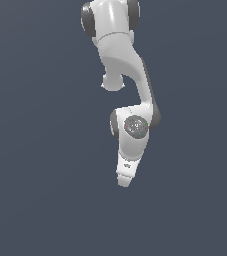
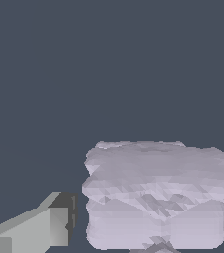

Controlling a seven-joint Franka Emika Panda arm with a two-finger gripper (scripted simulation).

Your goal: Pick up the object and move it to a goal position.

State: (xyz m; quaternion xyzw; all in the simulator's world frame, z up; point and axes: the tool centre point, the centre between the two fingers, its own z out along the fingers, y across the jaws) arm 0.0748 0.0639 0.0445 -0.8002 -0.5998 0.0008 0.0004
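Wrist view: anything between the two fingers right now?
Yes. In the wrist view the pale lavender block sits between the fingers, one at each side. A thin gap shows beside the nearer finger; contact unclear.

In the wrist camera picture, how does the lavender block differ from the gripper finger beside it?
The block is pale lavender; the finger is grey-white with a darker tip. The block's surface is bumpy and grooved; the finger's faces are flat and smooth. The block shows nearly whole, while the finger is cut off by the picture's edge. A gap separates them.
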